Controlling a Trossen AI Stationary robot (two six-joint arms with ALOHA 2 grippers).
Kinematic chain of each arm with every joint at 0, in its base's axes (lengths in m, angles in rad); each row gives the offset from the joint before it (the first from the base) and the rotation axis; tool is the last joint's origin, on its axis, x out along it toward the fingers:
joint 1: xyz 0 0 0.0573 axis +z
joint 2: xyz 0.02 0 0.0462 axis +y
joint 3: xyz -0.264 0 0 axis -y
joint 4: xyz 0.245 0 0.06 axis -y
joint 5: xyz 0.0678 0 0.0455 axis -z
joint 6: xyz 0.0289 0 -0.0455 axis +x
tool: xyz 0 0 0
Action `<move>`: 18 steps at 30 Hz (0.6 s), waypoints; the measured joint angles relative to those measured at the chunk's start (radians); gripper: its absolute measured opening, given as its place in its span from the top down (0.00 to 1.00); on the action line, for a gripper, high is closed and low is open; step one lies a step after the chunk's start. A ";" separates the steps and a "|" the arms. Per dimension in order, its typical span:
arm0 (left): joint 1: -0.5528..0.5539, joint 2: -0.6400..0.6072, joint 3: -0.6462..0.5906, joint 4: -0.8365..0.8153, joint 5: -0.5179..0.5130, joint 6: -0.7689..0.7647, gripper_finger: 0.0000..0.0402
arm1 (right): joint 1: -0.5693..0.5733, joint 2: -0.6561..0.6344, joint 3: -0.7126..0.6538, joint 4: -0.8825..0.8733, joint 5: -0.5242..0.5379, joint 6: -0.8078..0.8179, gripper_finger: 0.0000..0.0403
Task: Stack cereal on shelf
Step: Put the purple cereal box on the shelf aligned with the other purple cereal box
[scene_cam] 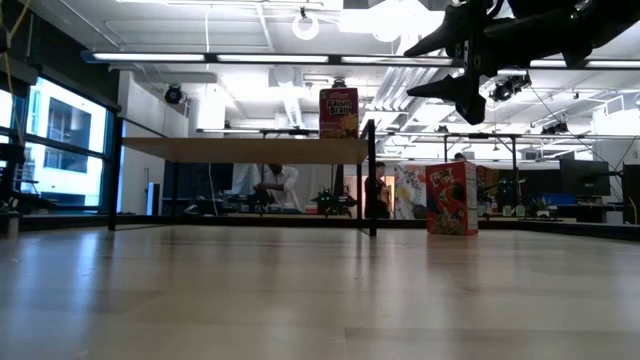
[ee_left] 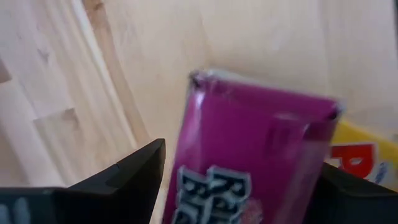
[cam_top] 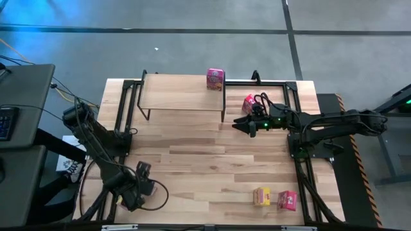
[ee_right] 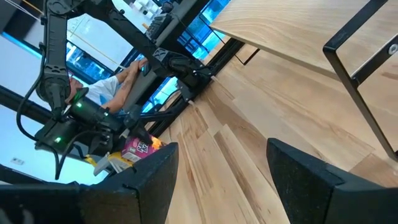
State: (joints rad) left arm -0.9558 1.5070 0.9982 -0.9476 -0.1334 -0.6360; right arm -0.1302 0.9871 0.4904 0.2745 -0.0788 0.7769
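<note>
Right tool empty above the bench by the shelf's right end; left tool down at the front-left corner, box between its fingers.

Shelf (cam_top: 183, 96) sits at the back of the bench (cam_top: 205, 160) with one pink box (cam_top: 215, 79) upright on its right end. Second pink box (cam_top: 249, 103) stands on the bench just right of the shelf leg, beside the right arm. Right tool (cam_top: 239, 124) hangs in the air in front of that box, fingers spread, holding nothing. A yellow box (cam_top: 261, 196) and a pink box (cam_top: 287, 200) stand side by side at the front right. Left tool (ee_left: 239, 186) has a magenta box (ee_left: 249, 168) between its fingers with a yellow box (ee_left: 360, 155) right behind; can't tell if it is clamped.
</note>
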 joint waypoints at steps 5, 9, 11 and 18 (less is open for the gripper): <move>0.000 0.000 -0.001 0.024 0.001 -0.015 0.39 | 0.000 0.000 0.000 -0.001 0.000 0.000 0.40; 0.000 0.000 -0.001 0.025 0.001 -0.015 0.49 | 0.000 0.000 0.000 -0.001 0.000 0.000 0.40; 0.000 0.000 -0.001 0.026 0.001 -0.015 0.54 | 0.000 0.000 0.000 -0.001 0.000 0.000 0.40; 0.004 0.000 0.021 0.014 0.001 0.020 0.65 | 0.000 0.000 0.000 -0.001 0.000 0.000 0.40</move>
State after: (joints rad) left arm -0.9517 1.5074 1.0197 -0.9339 -0.1326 -0.6163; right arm -0.1303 0.9871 0.4904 0.2733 -0.0784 0.7769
